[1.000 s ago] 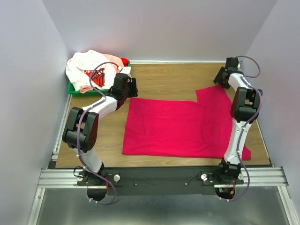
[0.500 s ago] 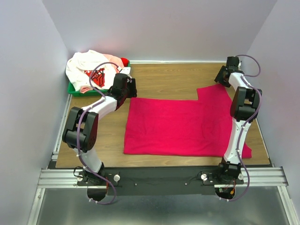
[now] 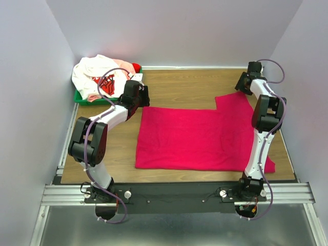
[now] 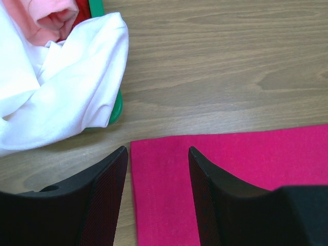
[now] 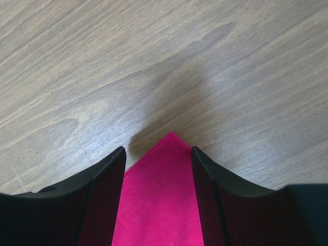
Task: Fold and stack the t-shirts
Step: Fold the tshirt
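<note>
Two corners of flat magenta-red t-shirt [image 3: 195, 138] between spread left fingers [image 4: 105, 200], right fingers [image 5: 105, 200].

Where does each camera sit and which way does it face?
Top external: above and behind the bases, looking down at the table; left arm and right arm show.
Left wrist: on the left arm, facing down; left gripper open astride a corner of the magenta shirt.
Right wrist: on the right arm, facing down; right gripper open astride another corner.
Shared: all see that shirt.
</note>
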Tool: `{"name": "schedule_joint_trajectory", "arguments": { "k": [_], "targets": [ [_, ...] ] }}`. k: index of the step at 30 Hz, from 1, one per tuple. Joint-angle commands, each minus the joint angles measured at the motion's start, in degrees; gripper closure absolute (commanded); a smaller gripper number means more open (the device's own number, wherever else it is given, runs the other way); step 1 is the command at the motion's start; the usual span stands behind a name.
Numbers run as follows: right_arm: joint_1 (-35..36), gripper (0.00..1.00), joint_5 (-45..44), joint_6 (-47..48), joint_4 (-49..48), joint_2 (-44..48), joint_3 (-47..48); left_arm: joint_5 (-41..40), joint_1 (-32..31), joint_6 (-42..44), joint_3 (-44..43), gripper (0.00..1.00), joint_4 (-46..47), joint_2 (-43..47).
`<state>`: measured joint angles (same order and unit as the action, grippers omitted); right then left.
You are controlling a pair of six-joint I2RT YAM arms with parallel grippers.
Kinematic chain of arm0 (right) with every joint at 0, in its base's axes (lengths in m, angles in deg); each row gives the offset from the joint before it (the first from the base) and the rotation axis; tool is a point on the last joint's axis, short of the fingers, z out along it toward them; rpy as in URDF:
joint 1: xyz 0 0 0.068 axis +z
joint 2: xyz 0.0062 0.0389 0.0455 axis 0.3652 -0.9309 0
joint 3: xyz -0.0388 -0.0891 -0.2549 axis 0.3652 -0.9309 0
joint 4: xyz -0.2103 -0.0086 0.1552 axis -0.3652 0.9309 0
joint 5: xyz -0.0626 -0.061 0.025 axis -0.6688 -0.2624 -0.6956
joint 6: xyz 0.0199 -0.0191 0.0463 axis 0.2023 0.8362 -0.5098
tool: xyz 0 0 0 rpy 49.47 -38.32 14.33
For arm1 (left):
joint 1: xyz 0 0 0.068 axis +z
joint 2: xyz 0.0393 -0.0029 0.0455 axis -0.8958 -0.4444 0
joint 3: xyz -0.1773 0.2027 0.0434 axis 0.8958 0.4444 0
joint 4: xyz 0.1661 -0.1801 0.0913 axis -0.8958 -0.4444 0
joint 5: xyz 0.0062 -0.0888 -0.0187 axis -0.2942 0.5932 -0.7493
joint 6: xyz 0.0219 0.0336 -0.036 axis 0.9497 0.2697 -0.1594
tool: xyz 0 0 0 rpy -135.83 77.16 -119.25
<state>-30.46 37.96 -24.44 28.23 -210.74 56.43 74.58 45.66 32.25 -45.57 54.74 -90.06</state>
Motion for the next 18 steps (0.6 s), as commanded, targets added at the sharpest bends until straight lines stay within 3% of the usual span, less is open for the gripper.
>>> {"name": "schedule_joint_trajectory", "arguments": {
  "k": [1,9,18],
  "targets": [
    [-0.81,0.4,-2.75,1.83,0.77,-0.4,1.91,-0.52,0.38,0.25,0.27,0.41,-0.44,0.3],
    [-0.81,0.42,-1.79,1.75,0.77,-1.98,2.09,-0.87,0.38,0.42,0.62,0.41,-0.62,0.74],
    [-0.81,0.52,0.76,1.4,0.77,-2.77,1.38,-1.05,0.47,0.42,0.01,0.41,-0.79,0.12]
  ]
}}
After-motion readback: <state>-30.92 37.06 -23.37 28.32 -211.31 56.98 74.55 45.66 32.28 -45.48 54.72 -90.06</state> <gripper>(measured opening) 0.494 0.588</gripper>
